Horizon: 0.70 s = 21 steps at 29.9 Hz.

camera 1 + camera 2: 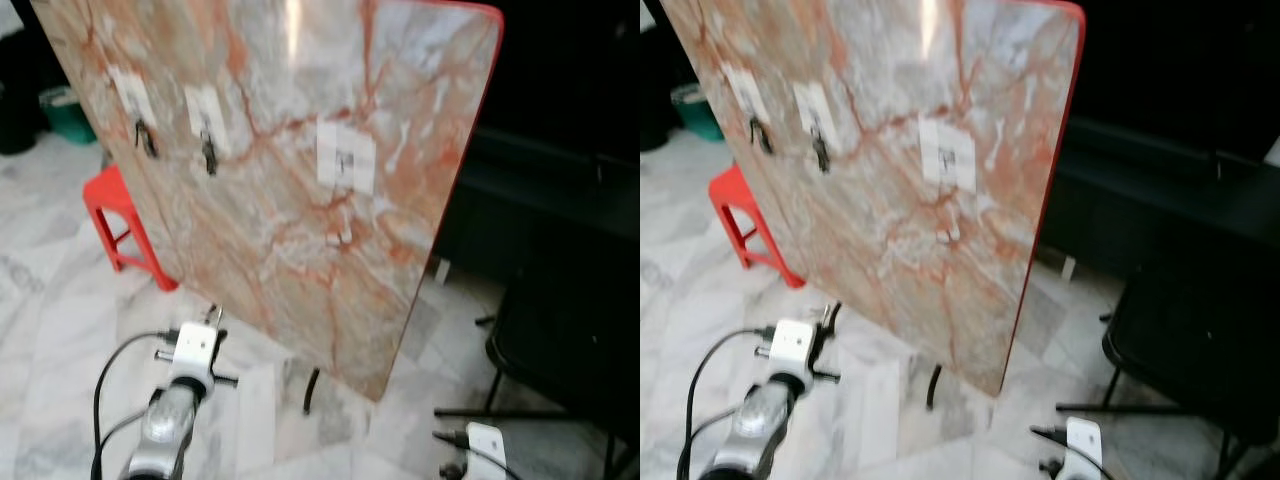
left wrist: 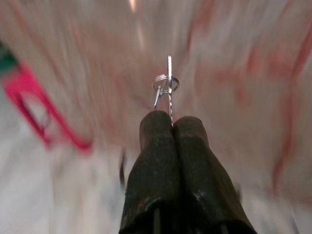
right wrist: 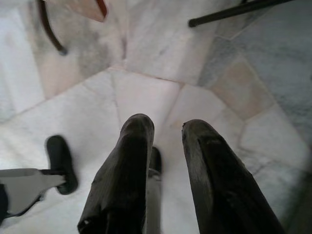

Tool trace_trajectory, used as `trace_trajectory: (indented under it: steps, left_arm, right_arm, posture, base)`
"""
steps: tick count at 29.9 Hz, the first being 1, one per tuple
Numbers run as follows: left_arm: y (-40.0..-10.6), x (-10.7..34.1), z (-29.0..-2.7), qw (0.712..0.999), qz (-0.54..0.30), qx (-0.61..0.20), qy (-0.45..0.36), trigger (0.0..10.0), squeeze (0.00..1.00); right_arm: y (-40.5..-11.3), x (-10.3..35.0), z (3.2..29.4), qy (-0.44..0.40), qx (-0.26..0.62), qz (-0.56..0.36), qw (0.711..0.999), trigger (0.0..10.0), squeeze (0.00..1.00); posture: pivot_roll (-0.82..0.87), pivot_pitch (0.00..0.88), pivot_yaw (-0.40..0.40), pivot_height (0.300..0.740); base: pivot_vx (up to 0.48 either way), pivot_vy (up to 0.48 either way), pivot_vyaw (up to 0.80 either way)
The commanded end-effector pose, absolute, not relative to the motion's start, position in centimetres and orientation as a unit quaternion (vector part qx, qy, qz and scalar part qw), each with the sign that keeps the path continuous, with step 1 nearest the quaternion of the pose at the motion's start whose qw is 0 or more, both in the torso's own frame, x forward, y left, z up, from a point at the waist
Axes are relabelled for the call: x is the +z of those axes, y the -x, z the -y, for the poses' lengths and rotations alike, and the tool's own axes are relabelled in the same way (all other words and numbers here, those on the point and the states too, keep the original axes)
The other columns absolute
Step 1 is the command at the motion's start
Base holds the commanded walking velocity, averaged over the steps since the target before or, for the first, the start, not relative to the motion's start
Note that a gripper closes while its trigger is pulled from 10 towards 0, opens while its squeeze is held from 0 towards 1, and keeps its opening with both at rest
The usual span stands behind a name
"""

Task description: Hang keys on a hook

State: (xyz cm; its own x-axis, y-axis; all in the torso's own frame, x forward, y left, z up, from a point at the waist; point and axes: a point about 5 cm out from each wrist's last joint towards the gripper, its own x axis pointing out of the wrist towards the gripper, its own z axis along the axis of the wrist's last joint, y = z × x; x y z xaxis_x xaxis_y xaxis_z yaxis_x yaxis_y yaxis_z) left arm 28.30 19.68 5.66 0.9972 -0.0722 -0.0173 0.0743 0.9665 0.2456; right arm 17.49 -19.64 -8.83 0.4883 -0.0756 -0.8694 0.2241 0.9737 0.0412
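left gripper [image 2: 171,127] pressed together, pinching the keys [image 2: 166,87] by a thin metal part, key ring just past the fingertips. held low in front of the tilted marble board [image 1: 290,170], apart from it. three hooks on white pads on the board: left hook [image 1: 145,137], middle hook [image 1: 209,152], right hook [image 1: 345,160]. red stool [image 1: 120,225] behind the board's left edge. right gripper [image 3: 166,129] hung low over the marble floor [image 3: 146,92], fingers spread, nothing between them.
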Motion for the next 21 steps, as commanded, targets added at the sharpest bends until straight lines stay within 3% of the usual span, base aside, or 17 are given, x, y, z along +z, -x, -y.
trace_trajectory:
  steps: [1, 9, 21]
  left_arm:
    - [-28.6, 7.6, -18.8, 0.989, 0.04, -0.047, -0.133, 10.0, 0.0]
    - [-27.9, 9.8, -16.4, 0.988, 0.069, -0.071, -0.121, 10.0, 0.0]
    - [-28.1, 10.6, -15.8, 0.988, 0.057, -0.083, -0.118, 10.0, 0.0]
  right_arm:
    - [-17.6, -8.7, 19.8, -0.079, -0.099, -0.489, 0.863, 10.0, 0.0]
    - [-17.6, -8.7, 19.8, -0.072, -0.092, -0.491, 0.863, 10.0, 0.0]
    - [-17.6, -8.8, 19.8, -0.071, -0.09, -0.492, 0.863, 10.0, 0.0]
  posture:
    - [0.02, 0.0, -0.022, 0.74]
    - [0.02, 0.0, -0.024, 0.74]
    - [0.01, 0.0, -0.017, 0.74]
  base:
    - [0.0, 0.0, 0.0]
    - [0.0, 0.0, 0.0]
    - [0.0, 0.0, 0.0]
